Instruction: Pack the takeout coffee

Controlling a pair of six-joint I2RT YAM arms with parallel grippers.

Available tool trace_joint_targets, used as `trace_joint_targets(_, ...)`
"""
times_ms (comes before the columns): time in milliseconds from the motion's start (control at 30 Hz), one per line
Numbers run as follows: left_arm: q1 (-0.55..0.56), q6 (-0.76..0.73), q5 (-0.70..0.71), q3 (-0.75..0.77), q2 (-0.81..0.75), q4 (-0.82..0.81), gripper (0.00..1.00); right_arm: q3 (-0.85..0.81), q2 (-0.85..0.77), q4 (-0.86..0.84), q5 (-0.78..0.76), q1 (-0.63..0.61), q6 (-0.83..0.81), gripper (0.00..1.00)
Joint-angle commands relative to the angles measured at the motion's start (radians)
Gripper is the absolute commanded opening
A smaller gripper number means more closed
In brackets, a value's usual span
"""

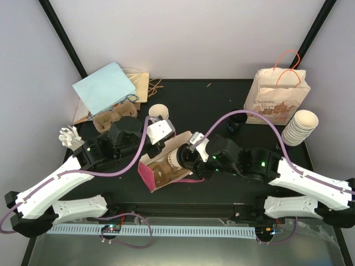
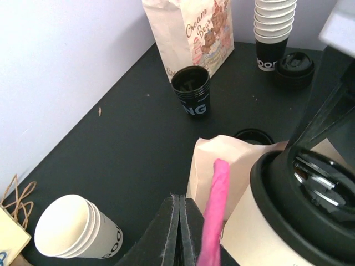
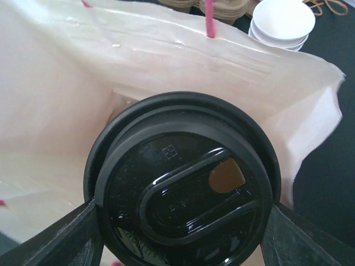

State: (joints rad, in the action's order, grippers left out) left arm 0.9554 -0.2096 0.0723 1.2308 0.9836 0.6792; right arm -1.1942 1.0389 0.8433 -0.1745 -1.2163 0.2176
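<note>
Tabletop: black.
Printed paper bag: orange handles, upright, back right.
Tall cup stack: white, just right of that bag; black lids beside it.
Black cup: open, upright, in front of the printed bag.
Blue bag: flat atop brown bag, back left.
Cardboard tray: just in front of these.
Nested white cups: upright.
White crumpled item: far left, unidentifiable.
</note>
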Motion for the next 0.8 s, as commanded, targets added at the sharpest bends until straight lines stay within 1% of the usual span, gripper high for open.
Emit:
trace_joint_targets(0,0.005,0.003,-0.037,-0.001,-0.024,-0.049,0.02,-0.025,0.026,-0.026,-0.038,-0.021,-0.012,0.57)
trace_joint_targets(200,0.005,-0.034,0.0,-0.002,-0.017,-0.076,0.01,-0.017,0.051,-0.039,-0.049,-0.03,-0.012,0.57)
trace_joint_targets(433,0.005,-0.123,0.054,0.023,0.004,-0.128,0.02,0.037,0.047,-0.076,-0.075,-0.041,-0.002,0.57)
trace_joint_targets(633,0.005,-0.181,0.047,0.006,0.0,-0.18,0.02,0.105,0.031,-0.121,-0.094,-0.043,0.032,0.57)
trace_joint_targets(767,0.005,-0.169,0.015,-0.038,-0.01,-0.206,0.02,0.157,0.007,-0.164,-0.123,-0.045,0.061,0.57)
